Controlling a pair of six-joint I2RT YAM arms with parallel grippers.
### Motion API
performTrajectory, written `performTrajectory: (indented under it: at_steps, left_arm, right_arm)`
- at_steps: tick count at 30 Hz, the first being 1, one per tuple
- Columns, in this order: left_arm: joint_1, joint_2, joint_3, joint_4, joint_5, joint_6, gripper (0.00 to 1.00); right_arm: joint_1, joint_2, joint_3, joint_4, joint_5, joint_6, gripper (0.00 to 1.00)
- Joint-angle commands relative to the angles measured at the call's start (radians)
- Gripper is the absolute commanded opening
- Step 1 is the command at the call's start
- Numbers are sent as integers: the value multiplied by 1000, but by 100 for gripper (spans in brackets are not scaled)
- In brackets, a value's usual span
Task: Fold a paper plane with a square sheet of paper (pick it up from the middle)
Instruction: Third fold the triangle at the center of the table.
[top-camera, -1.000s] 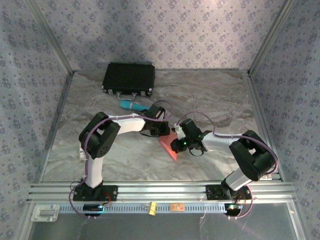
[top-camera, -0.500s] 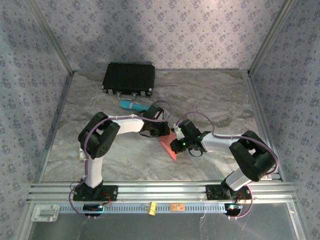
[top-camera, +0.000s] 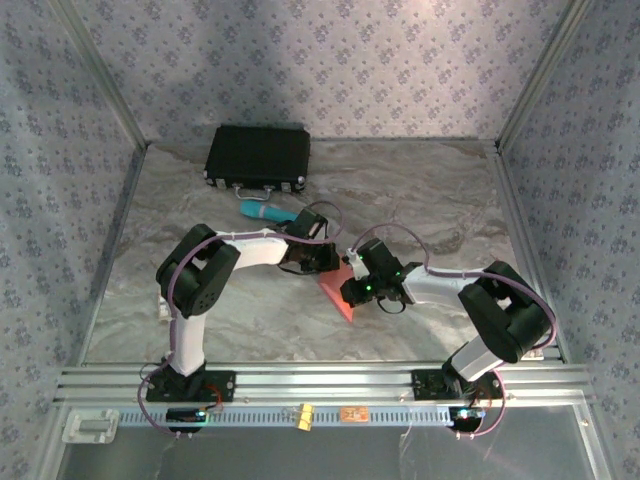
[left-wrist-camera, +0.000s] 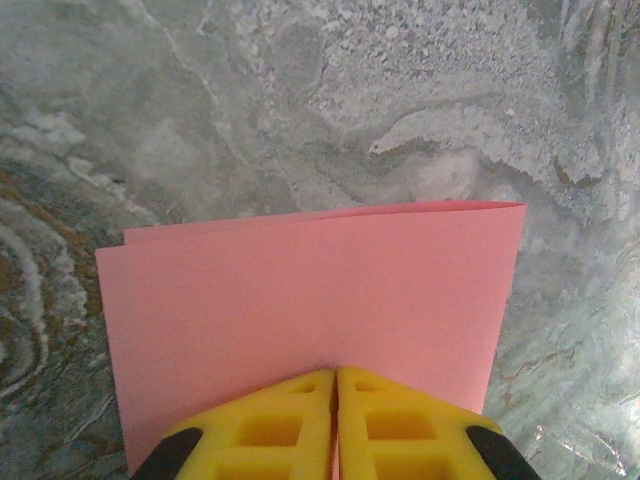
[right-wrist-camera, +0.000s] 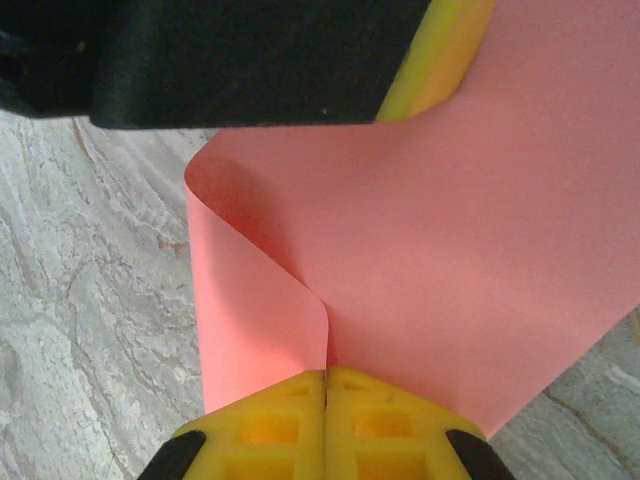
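Case (top-camera: 257, 156) closed; left pincer (left-wrist-camera: 336, 375), right pincer (right-wrist-camera: 327, 377) pinching paper (left-wrist-camera: 310, 280).

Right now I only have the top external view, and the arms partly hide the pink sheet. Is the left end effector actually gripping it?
Observer: Yes, in the left wrist view the left end effector is shut on the pink sheet.
Operator: Single layer?
Observer: No, two layers, their far edges slightly offset.
Operator: And the right?
Observer: The right end effector is shut on it where a flap curls over.
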Motion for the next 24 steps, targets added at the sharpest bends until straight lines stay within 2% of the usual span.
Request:
performTrajectory:
  at_steps: [1,24]
  left_arm:
    - [-8,67,-45,-116,-52,1,10]
    - [-4,47,-43,-138,-84,-7,10]
  right_arm:
    - [-7,-29,2,-28,-18,3,0]
    - [-19,-18,-21,-23,29,21,0]
